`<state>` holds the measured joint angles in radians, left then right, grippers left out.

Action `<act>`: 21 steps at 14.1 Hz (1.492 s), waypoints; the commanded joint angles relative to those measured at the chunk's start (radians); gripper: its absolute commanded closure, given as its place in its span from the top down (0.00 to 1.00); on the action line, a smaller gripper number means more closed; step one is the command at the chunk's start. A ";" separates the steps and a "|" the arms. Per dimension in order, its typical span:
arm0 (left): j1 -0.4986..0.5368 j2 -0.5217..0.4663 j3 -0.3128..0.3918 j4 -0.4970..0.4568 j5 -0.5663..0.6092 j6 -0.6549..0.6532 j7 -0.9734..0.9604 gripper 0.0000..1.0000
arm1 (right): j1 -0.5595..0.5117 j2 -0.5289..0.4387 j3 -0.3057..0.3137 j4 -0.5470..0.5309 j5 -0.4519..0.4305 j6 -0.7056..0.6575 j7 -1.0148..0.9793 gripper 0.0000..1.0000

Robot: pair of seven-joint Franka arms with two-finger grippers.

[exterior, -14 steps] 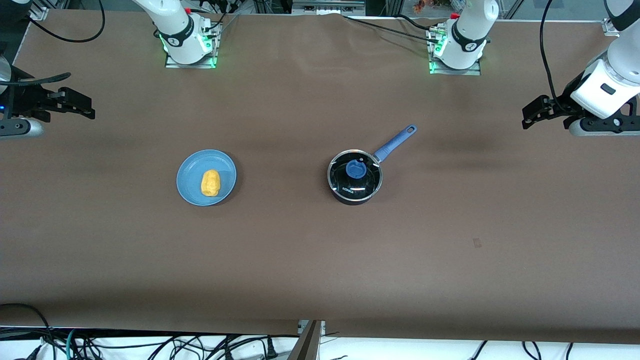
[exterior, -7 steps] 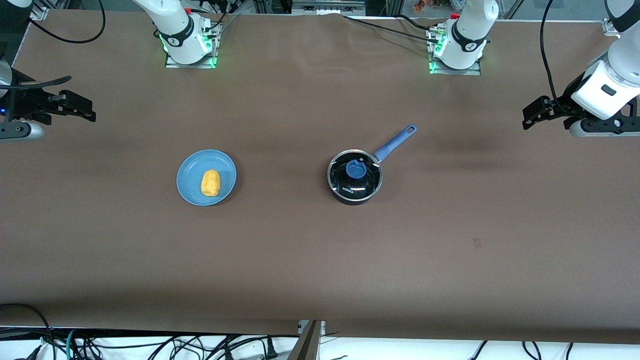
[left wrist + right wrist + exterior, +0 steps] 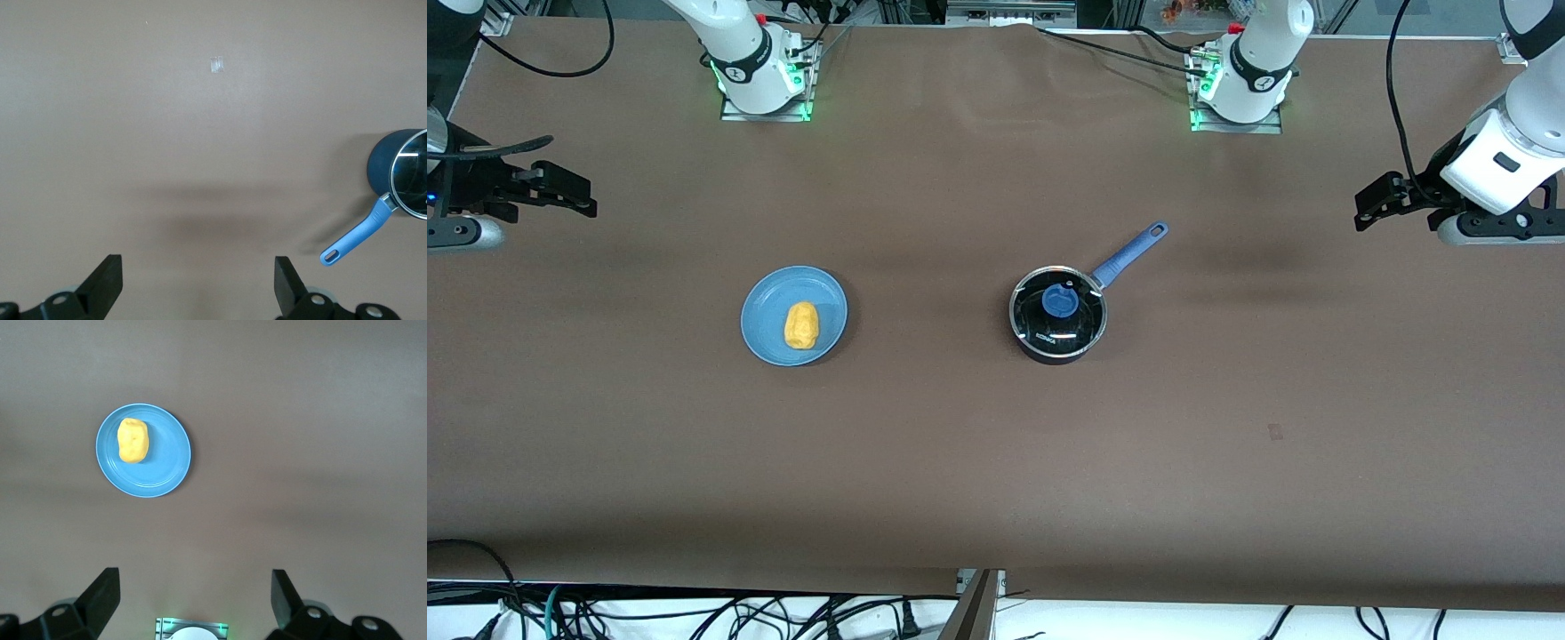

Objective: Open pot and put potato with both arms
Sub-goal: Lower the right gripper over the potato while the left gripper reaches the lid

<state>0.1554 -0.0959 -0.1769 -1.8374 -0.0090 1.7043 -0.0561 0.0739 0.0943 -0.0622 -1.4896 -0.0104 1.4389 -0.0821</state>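
While the lid point(image 3: 1058, 307) covers the pot point(image 3: 1057, 349) and the potato point(image 3: 801, 325) lies on its plate point(image 3: 758, 302), my left claw point(image 3: 197, 283) and right claw point(image 3: 193, 599) hang spread, empty, over the desk point(image 3: 996, 462) ends.

Both arms are showing glossy white rounded shells with black joint bands. Green lights are glowing at each square metal base. Black cables are trailing from the bases and wrists. The left end effector point(image 3: 1371, 203) and right end effector point(image 3: 578, 196) are wearing matte black, wedge-shaped fingers point(image 3: 107, 283) on silver-grey mounts.
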 commanded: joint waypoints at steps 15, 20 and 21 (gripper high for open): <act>-0.043 0.163 -0.265 0.029 -0.117 0.079 -0.351 1.00 | -0.014 0.093 0.001 0.011 0.004 0.083 -0.016 1.00; -0.092 0.321 -0.424 0.024 -0.043 0.257 -0.683 1.00 | 0.035 0.201 0.012 0.009 0.020 0.175 0.016 1.00; -0.126 0.349 -0.424 0.027 -0.023 0.290 -0.730 1.00 | 0.052 0.237 0.012 0.008 0.020 0.207 0.060 1.00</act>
<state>0.0709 0.1907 -0.5977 -1.8337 -0.0797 1.9550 -0.6944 0.0934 0.2754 -0.0526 -1.4931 -0.0026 1.6047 -0.0719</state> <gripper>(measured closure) 0.000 0.000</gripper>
